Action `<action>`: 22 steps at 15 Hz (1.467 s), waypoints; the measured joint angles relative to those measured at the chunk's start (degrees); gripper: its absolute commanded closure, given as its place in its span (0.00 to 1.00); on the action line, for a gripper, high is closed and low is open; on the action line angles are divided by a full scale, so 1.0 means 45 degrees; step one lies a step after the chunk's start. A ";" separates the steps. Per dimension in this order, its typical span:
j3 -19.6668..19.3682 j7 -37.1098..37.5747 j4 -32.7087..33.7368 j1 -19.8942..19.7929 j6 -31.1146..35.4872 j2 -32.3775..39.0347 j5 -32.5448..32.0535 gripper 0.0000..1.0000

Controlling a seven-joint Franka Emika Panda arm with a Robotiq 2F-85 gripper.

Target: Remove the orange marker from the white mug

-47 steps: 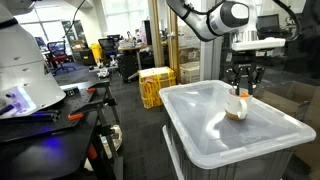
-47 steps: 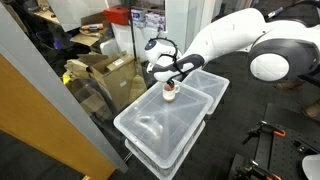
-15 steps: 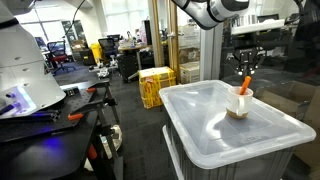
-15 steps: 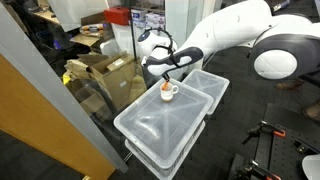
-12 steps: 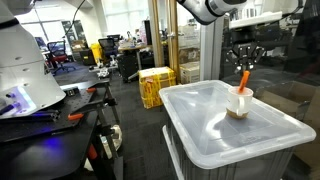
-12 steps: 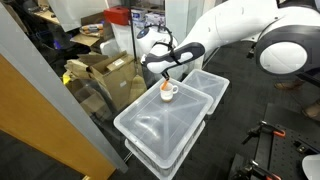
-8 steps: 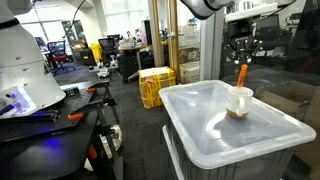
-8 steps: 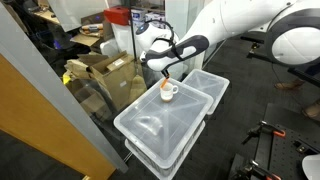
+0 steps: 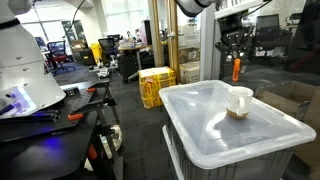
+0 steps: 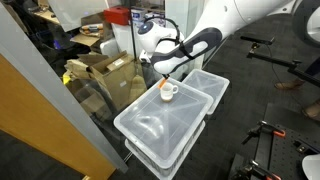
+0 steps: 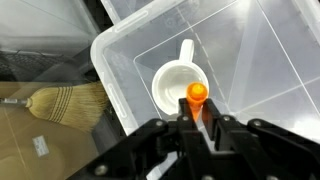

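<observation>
The white mug (image 9: 239, 102) stands on the lid of a translucent white plastic bin (image 9: 200, 125); it also shows in the other exterior view (image 10: 168, 91) and in the wrist view (image 11: 174, 85), seen from above with its handle pointing up. My gripper (image 9: 236, 58) is shut on the orange marker (image 9: 237, 69) and holds it upright in the air, well above the mug and clear of it. In the wrist view the marker (image 11: 197, 101) sits between the jaws (image 11: 198, 128). In the other exterior view the gripper (image 10: 165, 75) hangs just above the mug.
The bin (image 10: 165, 125) has a second bin lid beside it. A broom (image 11: 55, 101) stands upright next to it. Yellow crates (image 9: 155, 86), a workbench with tools (image 9: 60, 105) and cardboard boxes (image 10: 100, 70) stand around.
My gripper has risen with the orange marker, drawing it up out of the white mug until it hangs free above the mug.
</observation>
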 measured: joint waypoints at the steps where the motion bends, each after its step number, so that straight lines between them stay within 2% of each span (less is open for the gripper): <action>1: 0.0007 0.0123 -0.0399 0.0042 0.0468 -0.0115 -0.0072 0.95; 6: 0.0032 0.0700 -0.2118 0.0350 0.2709 -0.0412 -0.0698 0.95; 12: 0.0109 0.0944 -0.3441 0.0708 0.4207 -0.0722 -0.0997 0.95; 16: 0.0317 0.0944 -0.4173 0.0632 0.5153 -0.1063 -0.0971 0.95; 22: 0.1068 0.0862 -0.5361 0.0049 0.6191 -0.1701 -0.0639 0.95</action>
